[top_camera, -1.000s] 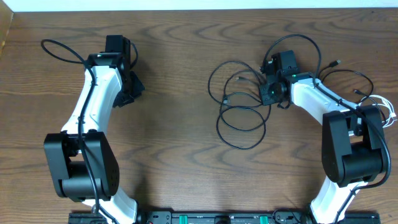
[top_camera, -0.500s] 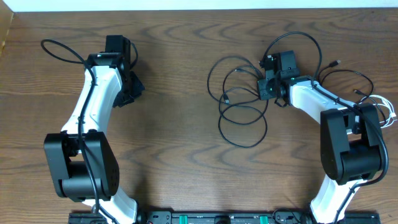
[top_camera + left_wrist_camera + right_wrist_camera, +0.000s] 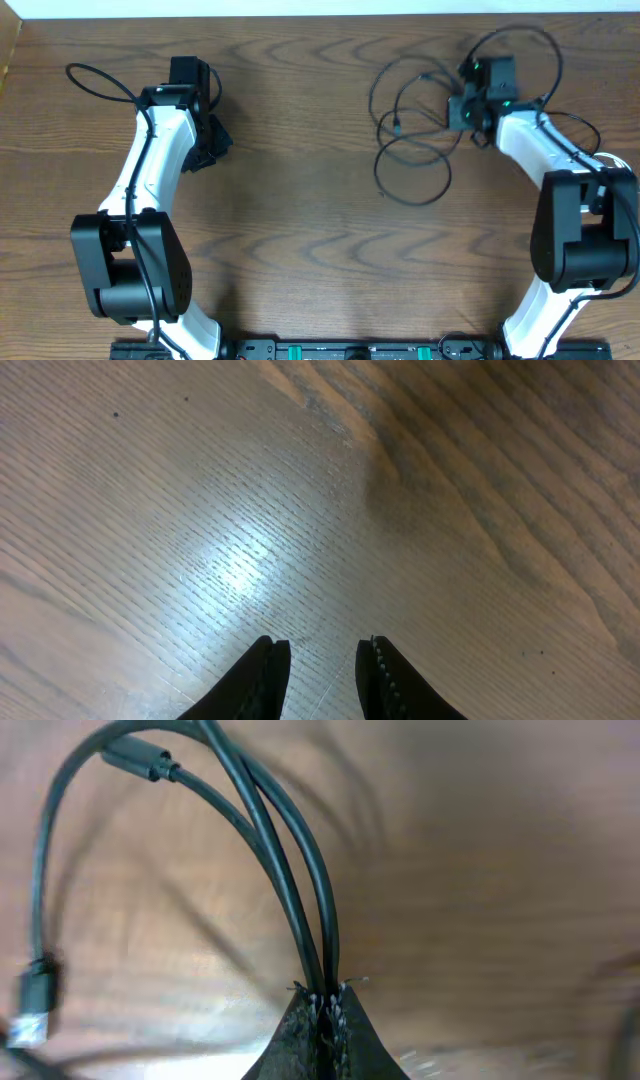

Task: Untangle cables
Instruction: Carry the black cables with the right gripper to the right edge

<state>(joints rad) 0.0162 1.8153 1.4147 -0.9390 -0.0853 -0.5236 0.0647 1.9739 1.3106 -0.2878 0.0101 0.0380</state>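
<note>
Brown wood-grain worktop (image 3: 300,250) under both arms.

Clamped between the closed fingers of the right tool (image 3: 466,108): two strands of a long thin black cable (image 3: 413,203), pinched side by side at the very tips. Seen from the right wrist, both strands arch up and away to the left of that tool, with a small black connector plug (image 3: 140,760) on the outer strand.

From overhead, several overlapping loops spread left of and below the right tool, crossing one another in more than one place. One more arc curves round behind it.

Far to the left of the right tool: the left tool (image 3: 322,660), jaws slightly apart, nothing between them, only bare wood beneath.

Down and to the right of the right tool, against the arm: a short stretch of thin white cable (image 3: 615,160), mostly hidden. Cannot tell whether it is caught up with the black one.

Judged early in the job. One grip is taken, but no loop is drawn free and no end is laid out straight. Left to do, most likely:
- Carry the black cable to the right with the right tool.
- Hold a plug end or a crossing.
- Pull the loops through.
- Set the two cables apart.
</note>
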